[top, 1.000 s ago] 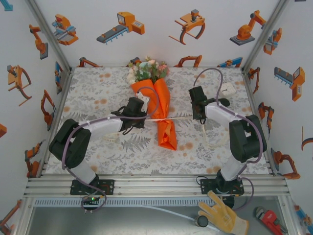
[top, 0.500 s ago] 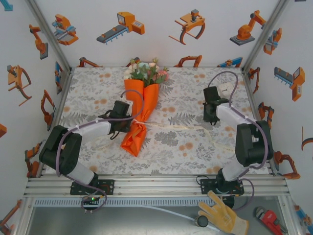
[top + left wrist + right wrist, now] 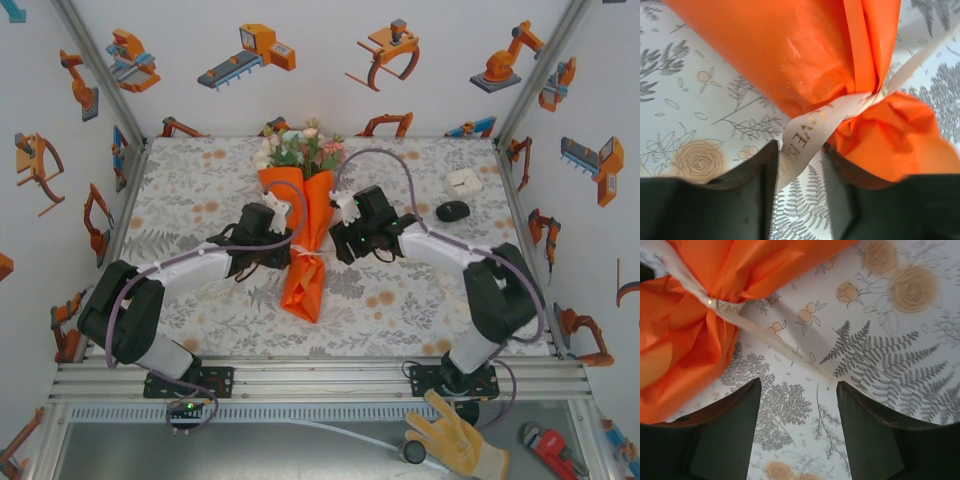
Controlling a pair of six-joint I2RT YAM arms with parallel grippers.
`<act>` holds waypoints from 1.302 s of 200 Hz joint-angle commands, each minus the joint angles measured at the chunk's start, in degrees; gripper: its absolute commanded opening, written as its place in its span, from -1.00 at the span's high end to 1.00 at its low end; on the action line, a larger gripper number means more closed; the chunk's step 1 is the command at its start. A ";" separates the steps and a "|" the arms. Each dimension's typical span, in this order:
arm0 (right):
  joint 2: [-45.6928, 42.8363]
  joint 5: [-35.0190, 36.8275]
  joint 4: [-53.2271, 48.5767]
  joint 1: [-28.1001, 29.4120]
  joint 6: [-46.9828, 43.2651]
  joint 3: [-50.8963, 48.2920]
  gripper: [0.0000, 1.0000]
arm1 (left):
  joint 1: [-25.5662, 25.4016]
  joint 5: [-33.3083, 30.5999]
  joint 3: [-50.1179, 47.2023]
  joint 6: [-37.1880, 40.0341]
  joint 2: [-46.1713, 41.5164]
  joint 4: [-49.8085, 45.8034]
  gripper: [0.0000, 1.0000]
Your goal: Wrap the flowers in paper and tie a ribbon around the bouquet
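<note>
Black left claw [image 3: 800,147]: my jaws stand partly apart; the cream ribbon [image 3: 805,127] passes between them with room to spare
Right claw [image 3: 799,384]: jaws wide apart, gripping nothing; a ribbon tail lies on the fern-print table [image 3: 900,340] under the gap
Ribbon: cinched round the waist of the orange paper [image 3: 790,50]
Bouquet [image 3: 310,225]: lying mid-table between my two claws; flowers [image 3: 298,148] at its far end, towards the back wall

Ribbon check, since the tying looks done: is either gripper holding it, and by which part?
Nothing is held. The left gripper and right gripper are open; a loose ribbon tail lies between each one's fingers.
</note>
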 commanded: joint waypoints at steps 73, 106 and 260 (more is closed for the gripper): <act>-12.44 -1.22 2.80 2.12 2.02 0.11 -0.18 | 6.86 -15.65 9.98 11.72 -8.88 -30.88 -0.72; -15.96 -1.79 4.36 2.12 0.09 -1.81 -0.19 | 8.57 -18.84 15.00 14.57 0.67 -38.52 -0.72; -17.83 -2.67 -0.89 2.12 -2.70 -1.02 -0.18 | 10.76 -27.71 16.03 11.51 11.61 -39.00 -0.26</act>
